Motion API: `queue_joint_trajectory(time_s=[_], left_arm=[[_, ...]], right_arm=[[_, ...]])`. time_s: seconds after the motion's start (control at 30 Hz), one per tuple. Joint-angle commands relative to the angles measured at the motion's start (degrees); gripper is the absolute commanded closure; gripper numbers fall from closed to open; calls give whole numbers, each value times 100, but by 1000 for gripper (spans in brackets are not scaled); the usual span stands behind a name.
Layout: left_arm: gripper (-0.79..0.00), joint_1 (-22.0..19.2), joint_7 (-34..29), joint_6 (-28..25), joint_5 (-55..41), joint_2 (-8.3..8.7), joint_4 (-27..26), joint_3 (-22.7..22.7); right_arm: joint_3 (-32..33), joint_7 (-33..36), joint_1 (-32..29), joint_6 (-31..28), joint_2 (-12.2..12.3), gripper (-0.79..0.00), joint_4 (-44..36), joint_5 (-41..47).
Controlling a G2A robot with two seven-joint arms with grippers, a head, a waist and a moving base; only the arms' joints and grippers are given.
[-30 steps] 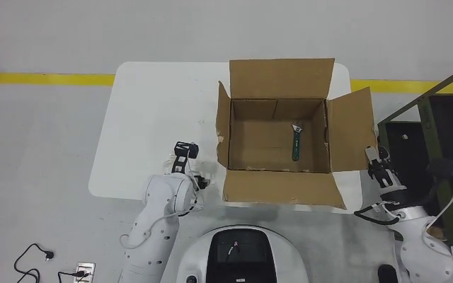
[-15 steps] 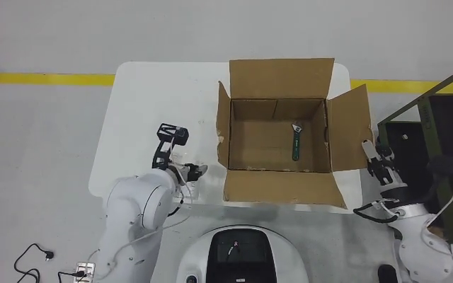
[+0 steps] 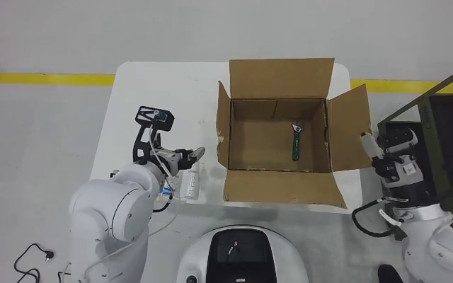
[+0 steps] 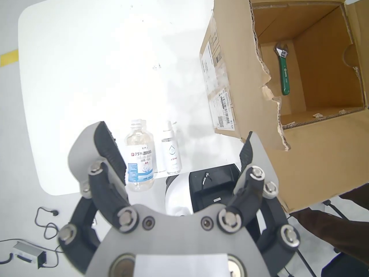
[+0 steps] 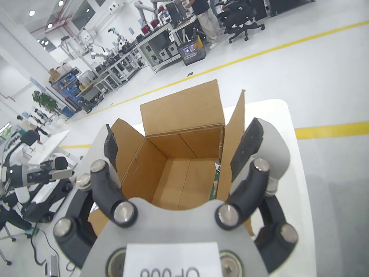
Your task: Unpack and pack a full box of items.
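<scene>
1. Cardboard box (image 3: 283,187) sits open on the white worktop (image 3: 163,92), flaps spread.
2. A green-handled wrench (image 3: 296,141) lies flat on the box floor, nearer its right wall.
3. Large bottle (image 4: 140,154) and small bottle (image 4: 171,152) lie side by side at the worktop's near edge, left of the box.
4. Left jaws are wide and empty, above the bottles. Right jaws are wide and empty, outside the right flap.
5. Likely the unpacking stage, with the wrench the last item inside.
6. The next move calls for a descent between the flaps and a pinch across the handle.
</scene>
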Motion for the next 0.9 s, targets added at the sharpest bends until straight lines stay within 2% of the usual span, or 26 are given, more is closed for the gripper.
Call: queue_joint_trajectory(time_s=[0.0,0.13,0.5,0.57,0.73,0.87], left_arm=[[-785,-5,-8,14,-21,1,2,-3],[-785,-5,-8,14,-21,1,2,-3],[-785,-5,-8,14,-21,1,2,-3],[-785,-5,-8,14,-21,1,2,-3],[-785,-5,-8,14,-21,1,2,-3],[-785,-5,-8,14,-21,1,2,-3]], right_arm=[[-194,76,99,-81,13,0,7,-405],[-612,117,232,-71,18,0,173,-958],[-637,103,236,-68,17,0,193,-978],[-643,102,352,-233,28,0,139,-1024],[-807,697,1120,-886,110,0,277,-1541],[-1158,1696,1770,-1157,174,0,582,-2026]])
